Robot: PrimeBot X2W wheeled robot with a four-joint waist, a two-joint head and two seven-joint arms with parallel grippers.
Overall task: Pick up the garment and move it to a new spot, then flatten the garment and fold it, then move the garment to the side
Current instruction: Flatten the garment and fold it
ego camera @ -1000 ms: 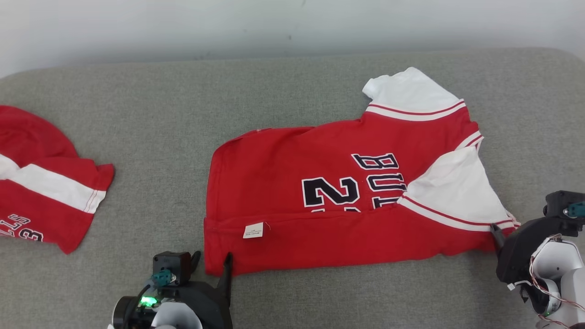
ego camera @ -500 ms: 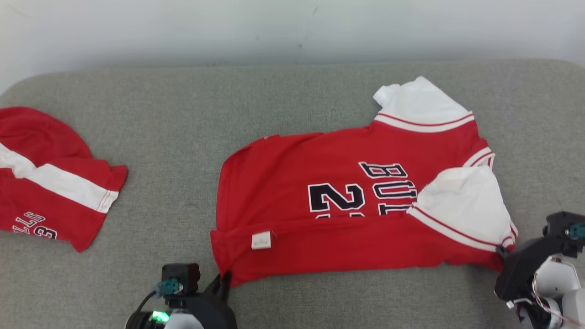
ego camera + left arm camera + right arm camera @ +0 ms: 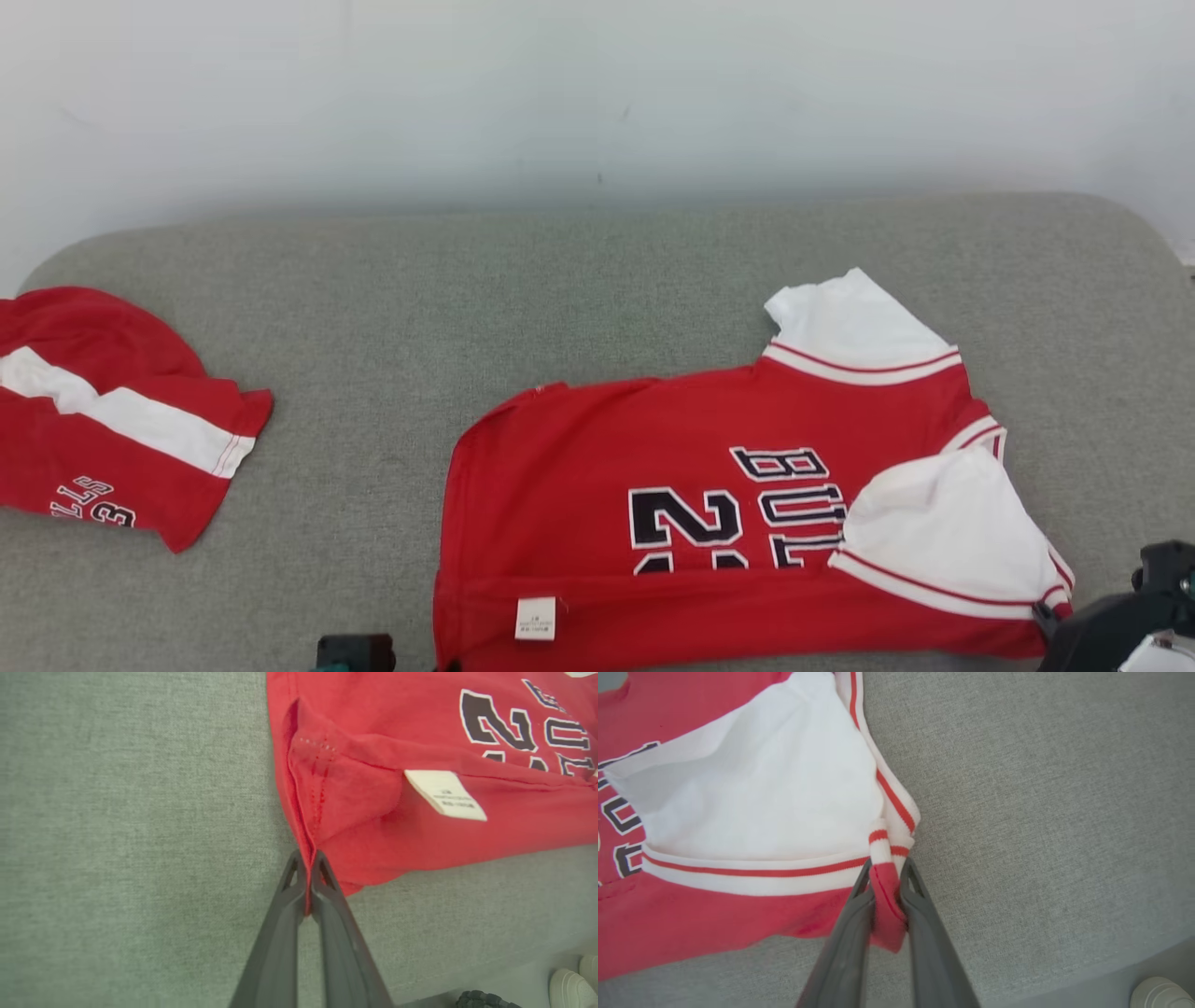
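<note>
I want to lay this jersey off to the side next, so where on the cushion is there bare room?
Widest bare patch: grey cushion between the red garment at left and the jersey. A band also runs behind both, up to the wall. Crowded at front, where the left gripper and right gripper pinch the jersey's corners.

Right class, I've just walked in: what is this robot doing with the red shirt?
The robot holds the red jersey with white sleeves and dark lettering by its two near corners. The left pincer is shut on the hem corner near the white care label; the right pincer is shut on the corner by the striped sleeve cuff. The jersey lies on the grey fabric surface, its near edge folded over. A second red and white garment lies apart at the left.
</note>
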